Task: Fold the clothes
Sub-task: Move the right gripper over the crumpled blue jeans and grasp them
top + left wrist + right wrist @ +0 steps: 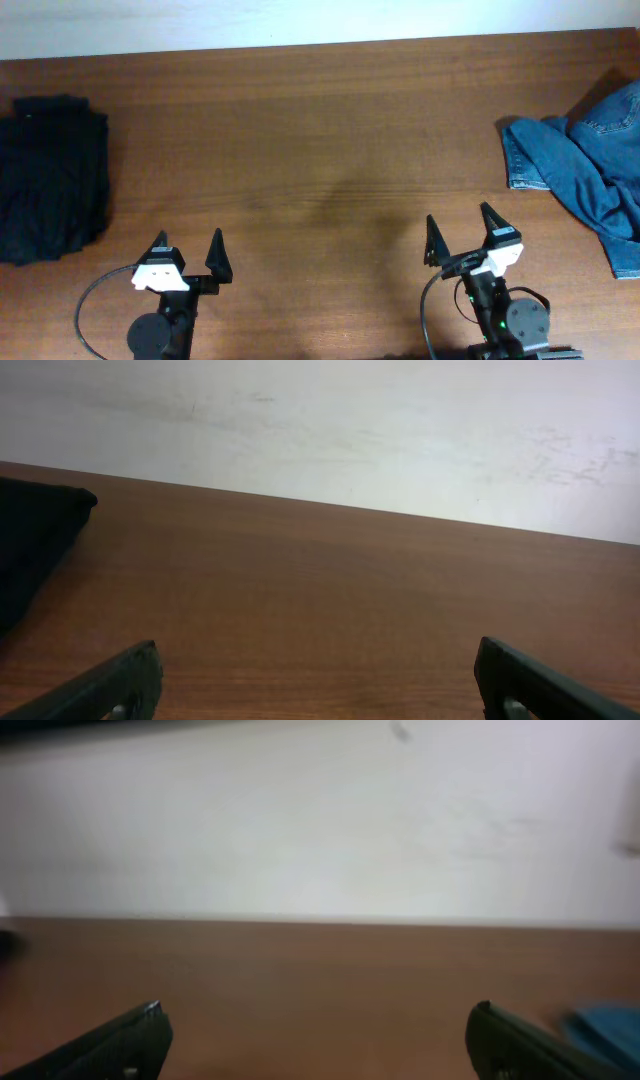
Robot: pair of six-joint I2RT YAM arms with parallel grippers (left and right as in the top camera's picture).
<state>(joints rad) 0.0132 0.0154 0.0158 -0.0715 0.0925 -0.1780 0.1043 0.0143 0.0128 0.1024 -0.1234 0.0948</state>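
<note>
Though clear overhead, jeans blurry right-wrist.

overhead: straight down on table | wrists: low over table, facing wall | shared: table

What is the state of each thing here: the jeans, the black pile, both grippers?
jeans: crumpled heap at the far right, not folded, not held
black garment pile: folded, lying at the far left
left gripper: jaws open, empty
right gripper: jaws open, empty
</note>
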